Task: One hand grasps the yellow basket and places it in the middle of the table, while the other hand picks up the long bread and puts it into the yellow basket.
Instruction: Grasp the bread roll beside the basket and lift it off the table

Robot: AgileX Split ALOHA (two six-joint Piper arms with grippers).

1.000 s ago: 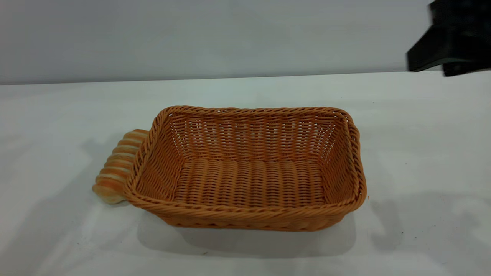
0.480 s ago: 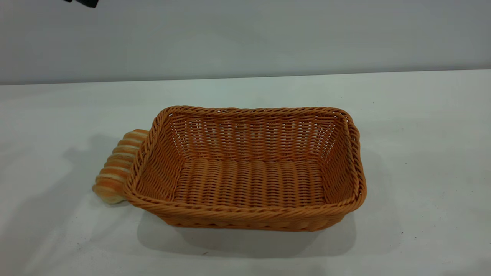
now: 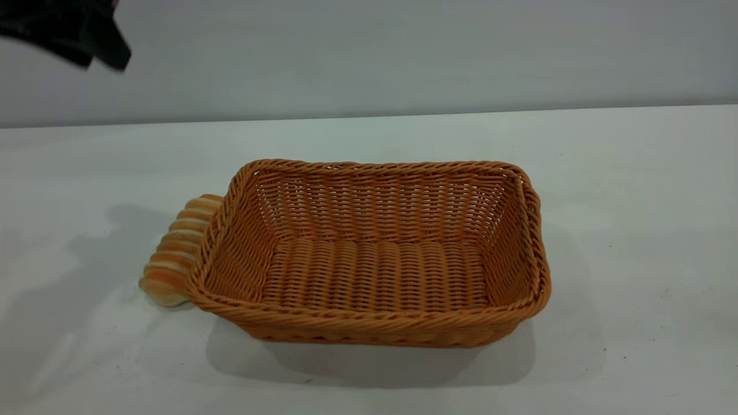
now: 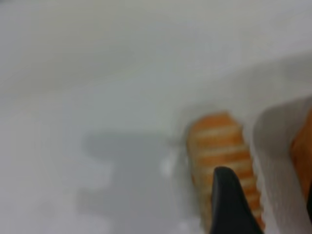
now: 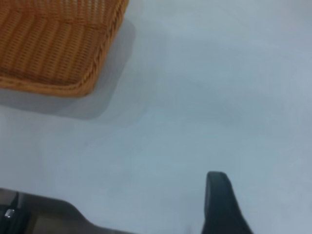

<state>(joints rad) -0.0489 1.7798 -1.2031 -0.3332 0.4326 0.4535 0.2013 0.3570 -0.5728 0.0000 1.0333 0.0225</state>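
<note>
Table: we see a wide white table with a few tiny dark specks.
Basket: the yellow basket sits on it, near the middle.
Bread: the long bread lies on it, close to the basket's left side.

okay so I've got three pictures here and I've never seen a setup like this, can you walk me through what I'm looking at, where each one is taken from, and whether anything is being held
This is a two-armed robot working at a white table. The wide picture comes from a camera outside the rig, facing it. The other two come from small cameras on each arm's wrist, looking down past its fingers.

On the table sits a large woven yellow basket, with nothing inside. A small striped long bread lies just beside the basket's outer left side.

The dark shape at the wide picture's top left is the left arm, up above the table. Its wrist camera looks down at the bread, with one dark fingertip in the foreground. The right wrist camera shows a basket corner, bare table and one fingertip.

Nothing is held.
</note>
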